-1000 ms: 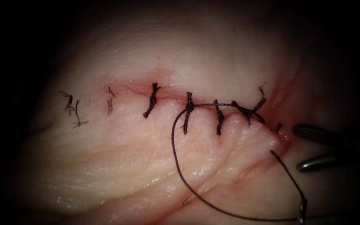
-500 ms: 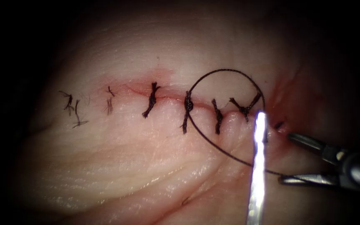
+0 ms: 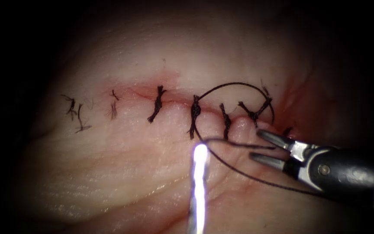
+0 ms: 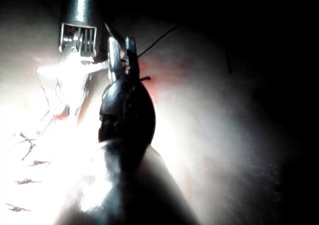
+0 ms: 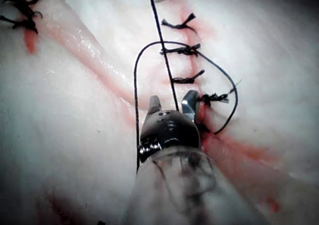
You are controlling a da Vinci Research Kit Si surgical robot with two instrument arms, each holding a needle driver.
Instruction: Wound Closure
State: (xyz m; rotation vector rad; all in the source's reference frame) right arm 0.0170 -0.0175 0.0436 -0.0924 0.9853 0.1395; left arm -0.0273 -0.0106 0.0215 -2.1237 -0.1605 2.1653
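Steel-bright, glaring left hand [image 3: 201, 150] nearest, on the lower side of the cut, apparently pinching the dark braided suture thread [image 3: 239, 83] at its tip; seen close in the left wrist view [image 4: 122, 55] with a strand leading off it. Just beyond and to the right, grey metal right hand [image 3: 262, 147], spread, gripping nothing, one strand passing between its jaws in the right wrist view [image 5: 172, 105]. Thread looped wide over the right-hand dark knotted stitches [image 3: 226, 121] closing the reddish cut [image 3: 176, 102]. Farther left, short frayed cut ends [image 3: 75, 112] on the pale pink tissue [image 3: 130, 169].
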